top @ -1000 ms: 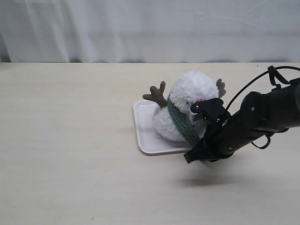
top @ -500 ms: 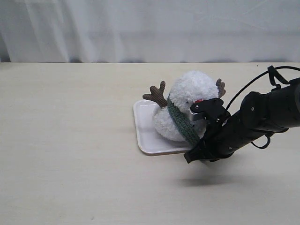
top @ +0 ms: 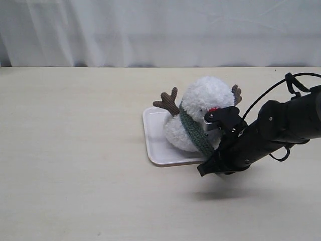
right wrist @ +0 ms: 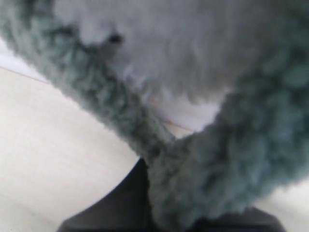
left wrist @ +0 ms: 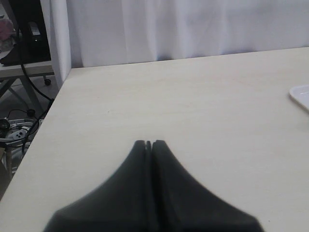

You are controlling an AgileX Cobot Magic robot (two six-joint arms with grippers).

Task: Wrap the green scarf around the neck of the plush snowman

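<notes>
The plush snowman (top: 203,98) leans on a white tray (top: 153,140), its brown arms spread. The green scarf (top: 193,131) runs from behind the head down across the snowman's neck toward the tray's front right corner. There my right gripper (top: 206,165) is shut on the scarf's end. The right wrist view shows the scarf (right wrist: 231,159) bunched between the black fingers (right wrist: 130,193), right under the white plush (right wrist: 183,43). My left gripper (left wrist: 148,143) is shut with nothing in it, hovering over bare table; it is outside the exterior view.
The tray's corner (left wrist: 301,94) shows at the edge of the left wrist view. A white curtain (top: 160,30) hangs behind the table's far edge. Beyond the table's side edge are cables and a stand (left wrist: 19,111).
My right gripper, still holding the scarf end, has sunk very slightly beside the snowman. Nothing else has moved.
</notes>
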